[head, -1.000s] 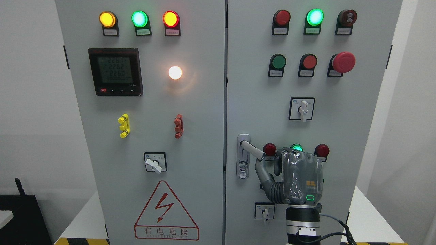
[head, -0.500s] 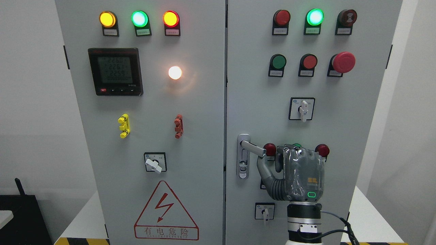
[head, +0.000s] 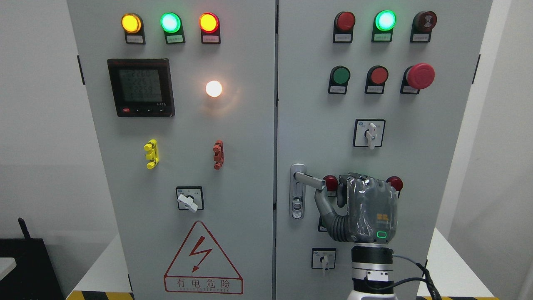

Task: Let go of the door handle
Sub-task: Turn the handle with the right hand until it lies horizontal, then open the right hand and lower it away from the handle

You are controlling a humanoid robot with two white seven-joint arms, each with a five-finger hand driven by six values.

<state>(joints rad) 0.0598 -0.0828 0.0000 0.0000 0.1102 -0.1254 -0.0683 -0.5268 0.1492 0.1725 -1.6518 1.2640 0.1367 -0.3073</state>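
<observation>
The silver door handle (head: 310, 181) sits on the right cabinet door (head: 316, 116), its lever pointing right and nearly level from the lock plate (head: 296, 200). My right hand (head: 333, 196) comes up from the bottom edge, back toward the camera, just right of the lever's free end. Its thumb (head: 321, 204) reaches up-left to just under the lever tip. The other fingers (head: 354, 180) stand right of the tip and are not wrapped around it. The hand holds nothing. The left arm is out of view.
Around the hand are two red lamps (head: 330, 182) (head: 394, 182), partly hiding a lamp between them. A rotary switch (head: 324, 258) is below and another (head: 369, 133) above. The red emergency button (head: 420, 76) is upper right. The left door (head: 183, 166) carries a meter and switches.
The lever has swung up from slanting down-right to nearly level. My right hand has risen slightly, covering the green lamp behind it.
</observation>
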